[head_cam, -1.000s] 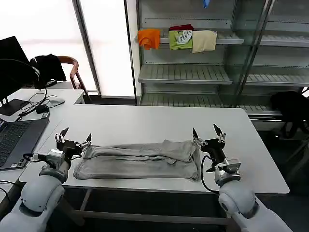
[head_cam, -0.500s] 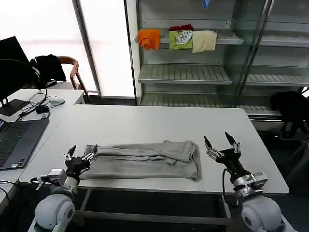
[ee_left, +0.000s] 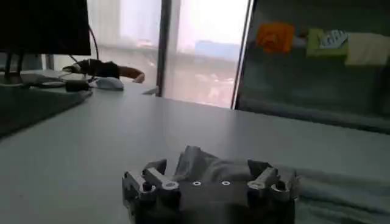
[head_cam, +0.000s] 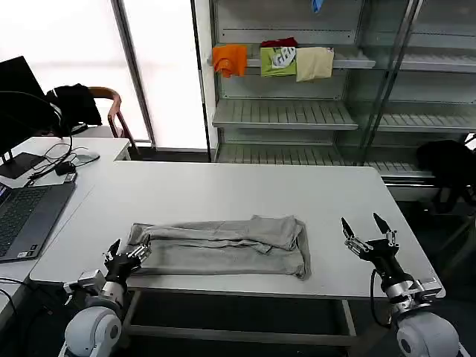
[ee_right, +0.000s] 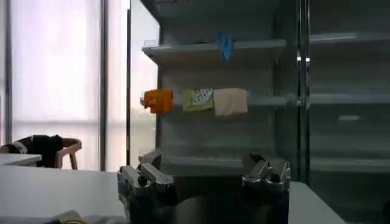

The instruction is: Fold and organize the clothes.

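A light grey shirt point(head_cam: 219, 245), folded into a long rumpled band, lies across the near half of a white rectangular table point(head_cam: 238, 190), its length running from 9 o'clock to 3 o'clock in the head view. At the shirt's 9 o'clock end, by the table's front edge, the left gripper point(head_cam: 123, 253) sits low with its fingers spread and nothing between them; one fingertip lies close against the cloth, though contact cannot be judged. The left wrist view shows the same grey fabric point(ee_left: 207, 167) bunched just beyond that gripper's black body. Off the shirt's 3 o'clock end, well apart from it, the right gripper point(head_cam: 369, 232) hangs over the table's front corner, jaws released and empty. At 12 o'clock behind the table stands a grey metal shelving unit point(head_cam: 297, 111), with folded orange point(head_cam: 229, 58), green point(head_cam: 278, 61) and cream garments point(head_cam: 314, 62) on an upper shelf. At 9 o'clock a dark laptop point(head_cam: 26, 216) rests on a neighbouring desk.
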